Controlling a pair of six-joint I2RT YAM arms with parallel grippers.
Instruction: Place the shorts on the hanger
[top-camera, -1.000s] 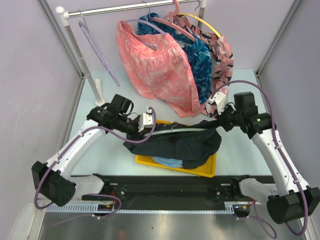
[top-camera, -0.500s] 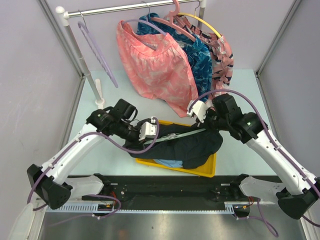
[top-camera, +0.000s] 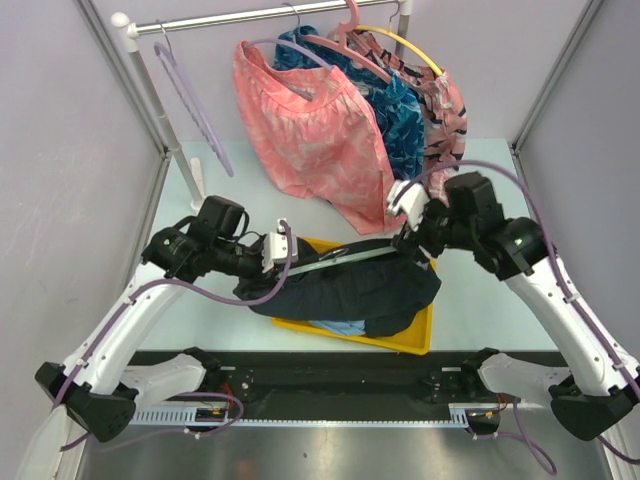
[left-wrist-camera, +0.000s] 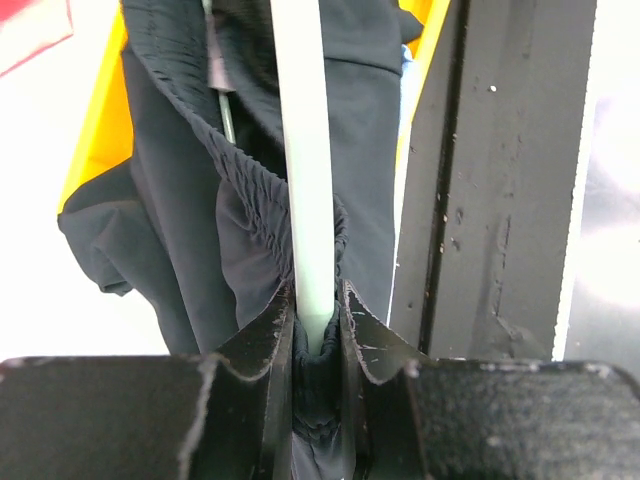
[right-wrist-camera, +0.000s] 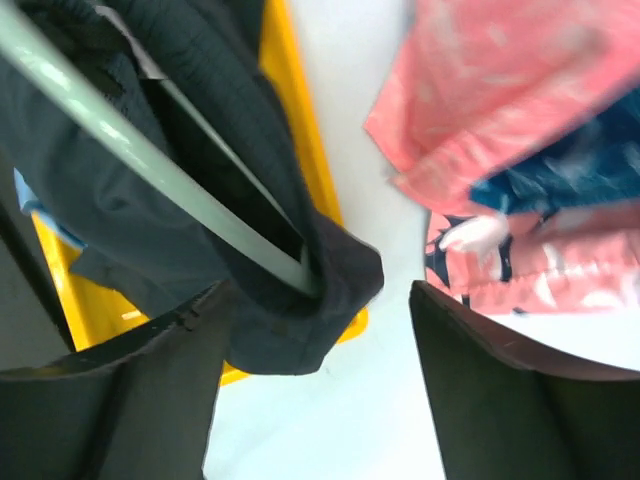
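Shorts (top-camera: 350, 292) hide much of hanger (top-camera: 345, 257) (bar shows).

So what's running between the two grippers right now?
The hanger, with the shorts draped on it, over the yellow tray; clearest in the top view.

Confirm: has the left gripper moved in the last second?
Yes. The left gripper shifted left in the top view, away from the yellow tray's back corner.

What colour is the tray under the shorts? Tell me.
The tray is yellow; clearest in the top external view.
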